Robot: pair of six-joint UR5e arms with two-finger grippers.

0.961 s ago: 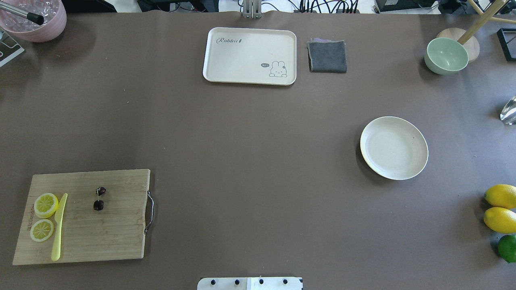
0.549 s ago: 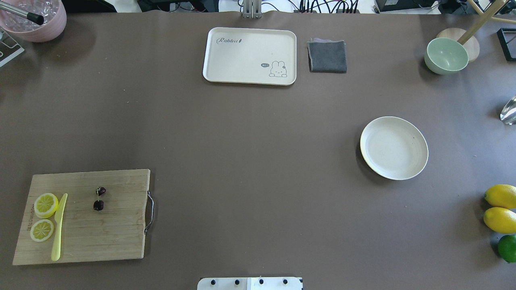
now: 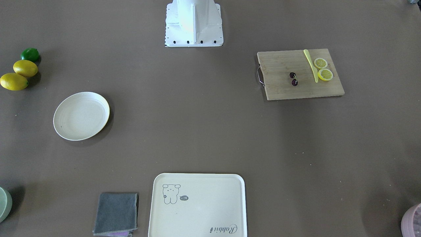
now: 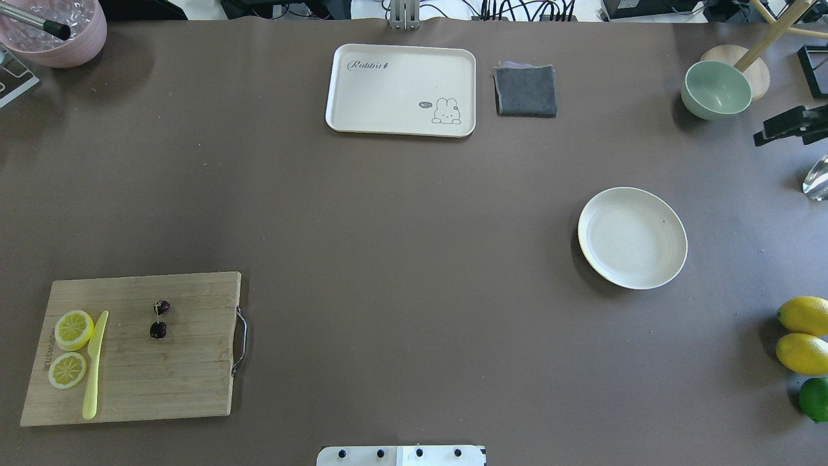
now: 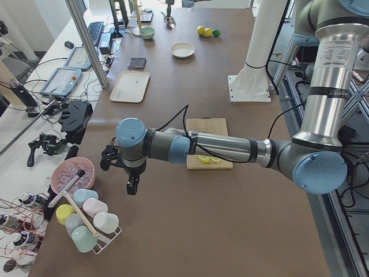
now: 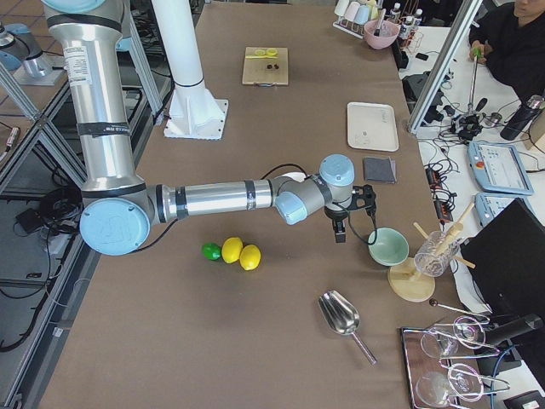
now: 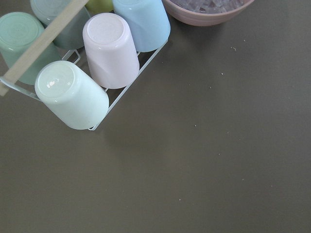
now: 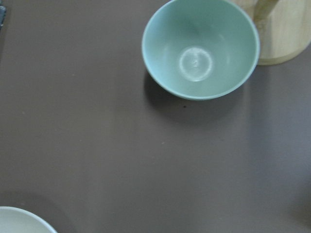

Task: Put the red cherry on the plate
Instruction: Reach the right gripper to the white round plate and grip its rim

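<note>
The red cherry (image 4: 158,318), two dark glossy fruits on one stem, lies on the wooden cutting board (image 4: 187,369) at the near left, and also shows in the front view (image 3: 293,79). The round cream plate (image 4: 632,237) sits bare at the right; its rim (image 8: 19,221) cuts into the right wrist view. My right gripper (image 4: 779,128) pokes in at the overhead's right edge, beside the green bowl (image 4: 716,89) and far from the cherry; I cannot tell its state. My left gripper (image 5: 132,186) hangs beyond the table's left end near a cup rack; its state cannot be judged.
Two lemon slices (image 4: 73,329) and a yellow knife (image 4: 94,366) share the board. A bunny tray (image 4: 401,89) and grey cloth (image 4: 525,90) lie at the far middle. Lemons and a lime (image 4: 804,336), a metal scoop (image 4: 816,176) and a pink ice bowl (image 4: 55,29) line the edges.
The right gripper has come into the overhead view at the right edge, near the green bowl. The cherry, board and plate have not moved.
</note>
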